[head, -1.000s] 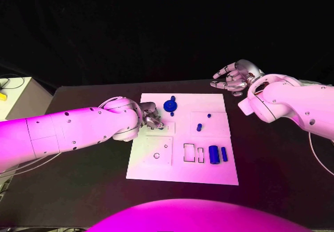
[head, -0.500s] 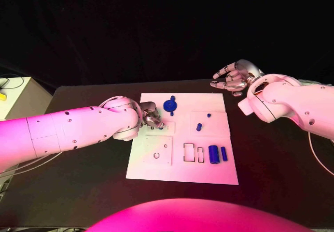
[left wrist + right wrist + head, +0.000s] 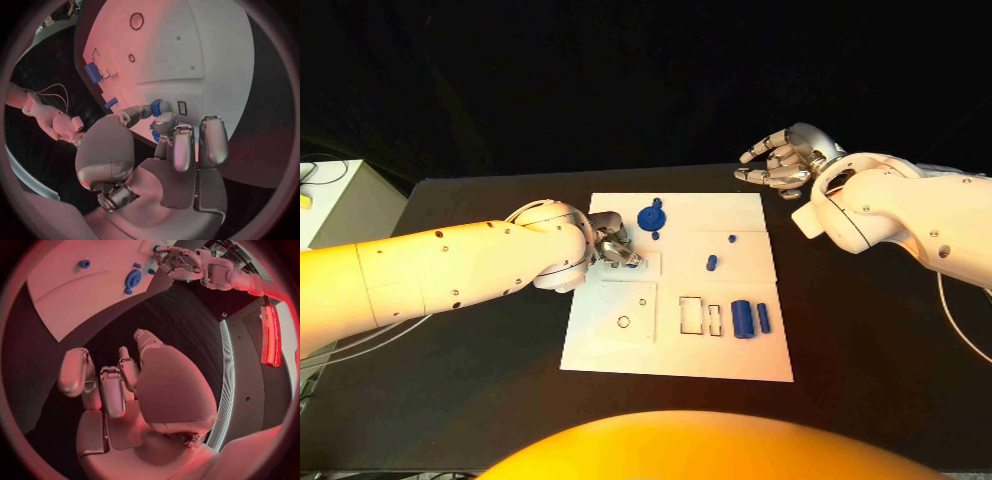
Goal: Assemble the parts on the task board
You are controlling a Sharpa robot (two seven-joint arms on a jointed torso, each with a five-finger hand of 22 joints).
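Note:
The white task board (image 3: 678,345) lies mid-table. My left hand (image 3: 615,246) rests over its upper left part and pinches a small blue part (image 3: 155,107) between thumb and finger, above the board's surface (image 3: 206,50). A round blue part (image 3: 652,217) sits just beyond that hand, also seen as the round blue part (image 3: 132,278). A short blue peg (image 3: 711,263) and a tiny blue dot (image 3: 731,238) stand mid-board. Two blue blocks (image 3: 750,319) lie at the right. My right hand (image 3: 783,160) hovers off the board's far right corner, fingers apart, holding nothing.
Empty rectangular slots (image 3: 698,315) and a small round hole (image 3: 623,322) mark the board's near half. A pale box (image 3: 332,195) stands at the table's left edge. Bare black table (image 3: 877,340) lies on both sides of the board.

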